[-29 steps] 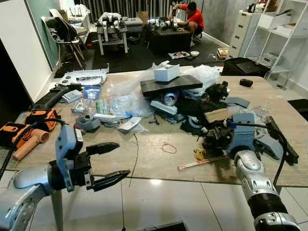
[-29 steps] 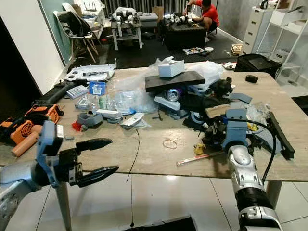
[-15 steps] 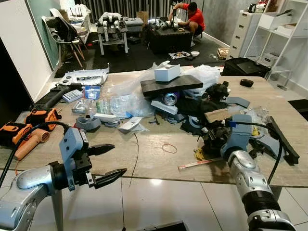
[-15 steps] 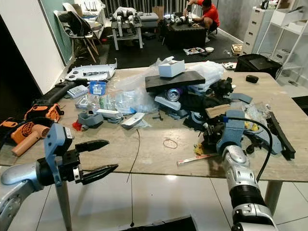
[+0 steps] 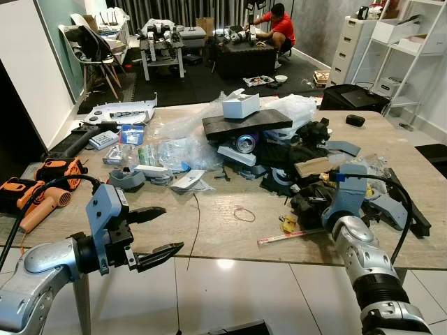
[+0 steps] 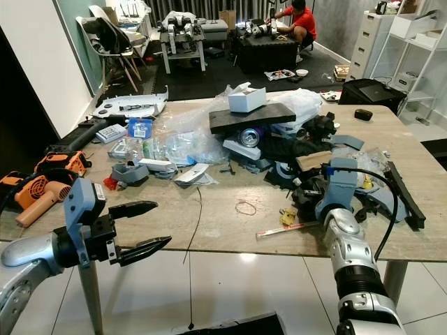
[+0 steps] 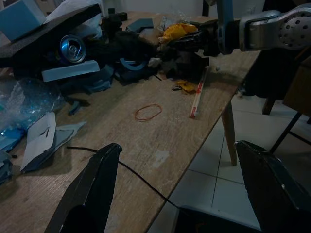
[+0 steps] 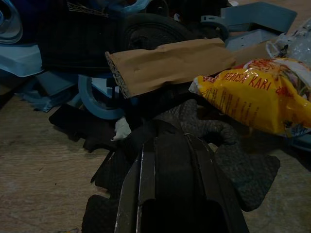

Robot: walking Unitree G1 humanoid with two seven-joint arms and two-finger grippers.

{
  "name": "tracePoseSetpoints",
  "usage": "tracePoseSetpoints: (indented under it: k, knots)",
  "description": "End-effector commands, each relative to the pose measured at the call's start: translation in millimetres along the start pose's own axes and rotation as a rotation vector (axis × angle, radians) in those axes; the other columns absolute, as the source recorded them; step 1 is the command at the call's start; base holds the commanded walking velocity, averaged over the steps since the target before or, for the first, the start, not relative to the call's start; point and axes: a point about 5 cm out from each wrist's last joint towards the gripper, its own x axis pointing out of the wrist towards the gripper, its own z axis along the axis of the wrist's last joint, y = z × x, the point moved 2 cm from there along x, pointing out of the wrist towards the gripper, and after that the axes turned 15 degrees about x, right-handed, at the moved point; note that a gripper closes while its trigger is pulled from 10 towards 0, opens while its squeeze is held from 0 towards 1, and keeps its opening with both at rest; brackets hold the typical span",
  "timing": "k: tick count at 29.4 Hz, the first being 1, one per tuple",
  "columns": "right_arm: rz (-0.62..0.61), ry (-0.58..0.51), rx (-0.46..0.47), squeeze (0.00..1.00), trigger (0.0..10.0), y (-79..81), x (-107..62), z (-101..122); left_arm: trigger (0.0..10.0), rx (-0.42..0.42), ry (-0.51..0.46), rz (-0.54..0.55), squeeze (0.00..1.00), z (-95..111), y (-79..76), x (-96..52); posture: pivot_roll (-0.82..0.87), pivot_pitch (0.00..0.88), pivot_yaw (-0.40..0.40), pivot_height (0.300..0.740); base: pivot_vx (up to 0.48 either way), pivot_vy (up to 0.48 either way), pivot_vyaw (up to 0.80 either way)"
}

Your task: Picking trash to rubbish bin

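The right end effector (image 8: 167, 160) has its two black fingers nearly closed with dark material showing between them, their tips buried in a dark grey piece of fabric-like scrap (image 8: 243, 165) on the table (image 5: 230, 237); whether that scrap is actually pinched I cannot tell. Just beyond those tips lies a yellow snack wrapper (image 8: 257, 94), touching the scrap's far edge, and a strip of brown cardboard (image 8: 170, 63) sits a little farther ahead, leaning on the dark parts behind it. The left end effector (image 5: 155, 234) hangs wide open and empty off the near edge of the table, well apart from the heap; ahead of it are a thin black cable (image 7: 126, 167) and a red rubber band (image 7: 148, 112), and farther off a drink can (image 7: 72, 46) under a dark board. No rubbish bin can be made out in these frames. By my reading the job is at its very start: the pile looks whole, nothing is lifted, and the first pick is only being attempted. Securing a piece, carrying it off to a bin and repeating for the wrapper, cardboard, can and plastic bags (image 5: 183, 143) all remain.
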Motion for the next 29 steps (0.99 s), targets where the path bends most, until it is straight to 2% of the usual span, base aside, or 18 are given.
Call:
tracePoseSetpoints:
  k: [1,4,8,10,14,18,22,23,25,29]
  knots:
    - [0.001,0.062,0.01,0.0,0.0,-1.6,-2.2,-13.7,10.0,-0.007,-0.016,0.015,0.0,-0.2,1.2,1.4,-0.06,0.131,0.031,0.74,0.0,0.0,0.0]
    - [0.086,0.014,0.037,0.0,0.0,5.8,-2.6,-0.8,10.0,-0.03,-0.086,0.059,0.0,10.0,7.0,2.9,-0.06,0.126,0.032,0.74,0.0,0.0,0.0]
    - [0.142,-0.021,0.039,0.0,0.0,8.5,-4.2,9.3,10.0,-0.037,-0.095,0.076,0.0,11.7,9.4,3.9,-0.06,0.126,0.032,0.74,0.0,0.0,0.0]
    - [0.261,-0.092,0.094,0.0,0.0,16.2,-9.5,28.5,10.0,-0.047,-0.09,0.092,0.0,9.8,11.3,4.2,-0.06,0.123,0.033,0.74,0.0,0.0,0.0]
    - [0.331,-0.138,0.127,0.0,0.0,21.3,-13.8,39.7,10.0,-0.05,-0.092,0.099,0.0,9.5,12.3,4.9,-0.06,0.121,0.033,0.74,0.0,0.0,0.0]
    - [0.556,-0.195,0.246,0.0,0.0,44.1,-28.7,53.2,10.0,-0.054,-0.099,0.096,0.0,9.6,11.9,7.8,-0.07,0.111,0.032,0.74,0.0,0.0,0.0]
    - [0.777,-0.159,0.307,0.0,0.0,65.8,-47.8,46.7,10.0,-0.055,-0.1,0.094,0.0,9.4,11.4,9.9,-0.07,0.106,0.031,0.74,0.0,0.0,0.0]
    - [0.838,-0.126,0.295,0.0,10.0,72.4,-54.3,39.4,10.0,-0.057,-0.1,0.098,0.0,9.2,11.6,11.0,-0.07,0.103,0.031,0.74,0.0,0.0,0.0]
    - [0.896,-0.075,0.311,0.0,10.0,82.0,-61.8,27.9,10.0,-0.062,-0.094,0.105,0.0,8.1,11.5,13.2,-0.07,0.103,0.03,0.74,0.0,0.0,0.0]
    - [0.808,-0.013,0.324,0.0,10.0,89.8,-53.3,7.2,10.0,-0.081,-0.091,0.113,0.0,4.9,8.7,17.1,-0.07,0.1,0.035,0.74,0.0,0.0,0.0]
